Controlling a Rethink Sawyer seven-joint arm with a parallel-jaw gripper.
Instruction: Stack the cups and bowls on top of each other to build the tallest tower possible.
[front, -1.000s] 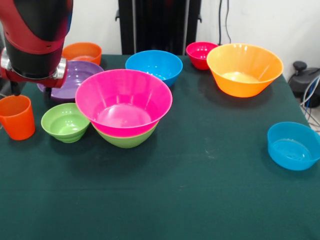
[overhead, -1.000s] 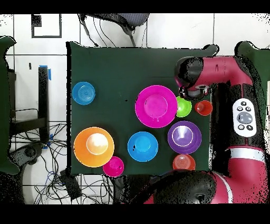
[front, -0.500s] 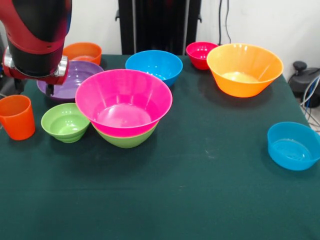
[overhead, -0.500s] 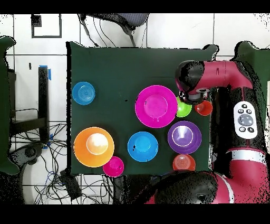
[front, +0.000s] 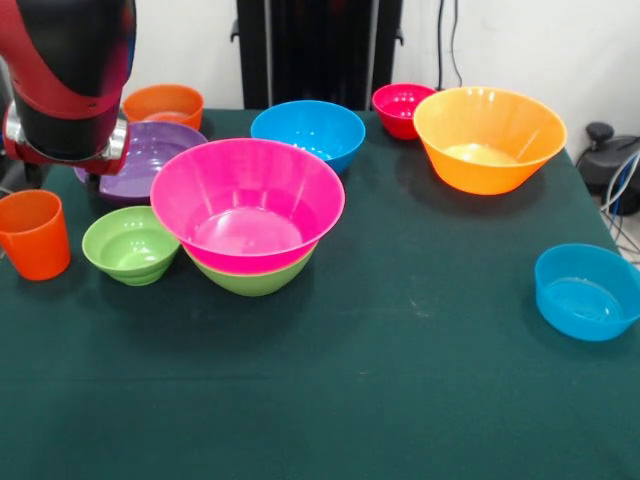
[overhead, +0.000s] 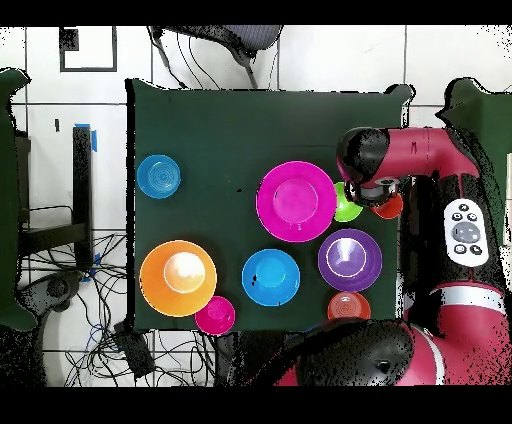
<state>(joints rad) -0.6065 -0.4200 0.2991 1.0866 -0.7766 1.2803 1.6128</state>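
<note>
The tower is a large pink bowl (front: 247, 205) nested in a medium green bowl (front: 255, 278) at the table's middle left; it also shows in the overhead view (overhead: 295, 200). A small green bowl (front: 130, 245) sits beside it, and the orange cup (front: 33, 233) stands upright at the left edge. The gripper (front: 92, 180) hangs under the red and black arm, above and behind the cup and small green bowl, in front of the purple bowl (front: 150, 155). It holds nothing that I can see. In the overhead view the arm (overhead: 365, 160) covers part of the cup (overhead: 390, 207).
A small orange bowl (front: 165, 103), a medium blue bowl (front: 308, 130), a small red bowl (front: 400, 105) and a large orange bowl (front: 488, 135) stand along the far side. A small blue bowl (front: 585, 290) sits alone at the right edge.
The arm's end has shifted slightly toward the orange cup and the small green bowl. The bowls and the cup have not moved.
</note>
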